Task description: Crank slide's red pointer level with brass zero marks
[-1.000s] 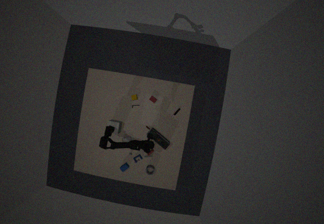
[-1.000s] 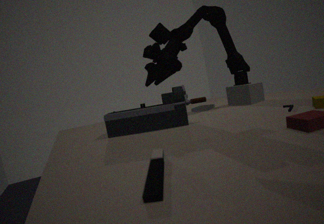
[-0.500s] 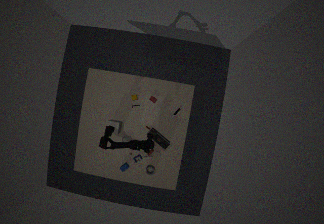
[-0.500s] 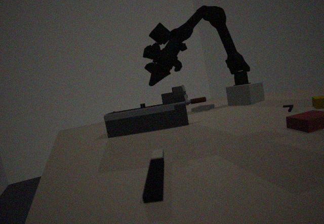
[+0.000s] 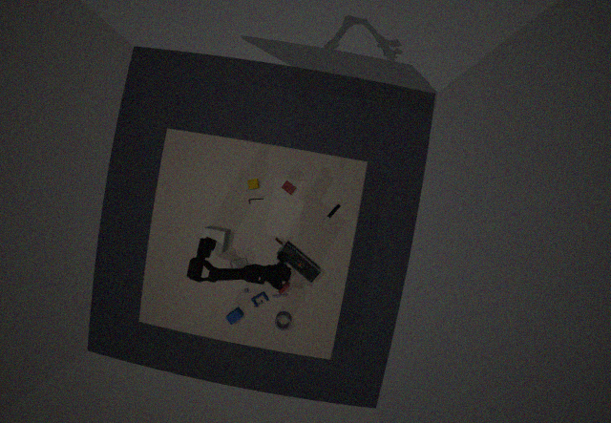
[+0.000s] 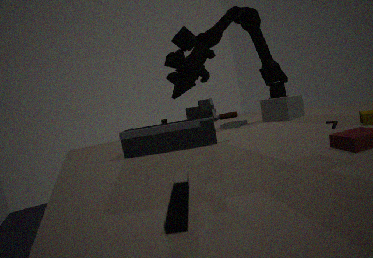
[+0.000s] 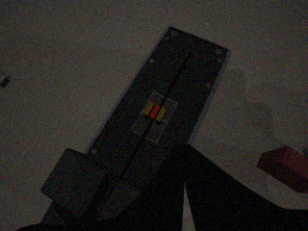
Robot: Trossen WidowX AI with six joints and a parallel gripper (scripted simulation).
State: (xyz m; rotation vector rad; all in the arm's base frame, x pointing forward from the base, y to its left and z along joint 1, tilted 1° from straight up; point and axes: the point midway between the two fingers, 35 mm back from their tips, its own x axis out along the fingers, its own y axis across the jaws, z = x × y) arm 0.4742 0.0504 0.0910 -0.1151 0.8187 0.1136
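Observation:
The dark machine [image 5: 309, 271] [image 6: 168, 145] [image 7: 192, 74] stands on the table with a long slot along its top. The slide's red pointer [image 7: 155, 112] sits between the two brass marks, left mark [image 7: 148, 109] and right mark [image 7: 162, 115], and looks about level with them; a very small offset cannot be told in this dim view. The crank's brown handle [image 5: 279, 241] [image 6: 228, 115] sticks out from the machine's near-base end, with nothing touching it. My gripper [image 6: 173, 97] [image 7: 181, 152] is shut and empty, above the machine and away from the handle.
A red block [image 5: 288, 187] [image 6: 351, 139], yellow block [image 5: 253, 183] [image 6: 366, 117], hex key [image 5: 255, 199] [image 6: 332, 122] and black bar [image 5: 333, 210] [image 6: 178, 208] lie on the table. Another red object [image 5: 284, 287] [image 7: 286, 166] lies beside the machine. Blue parts [image 5: 235, 315] and a grey ring [image 5: 284, 312] lie beyond.

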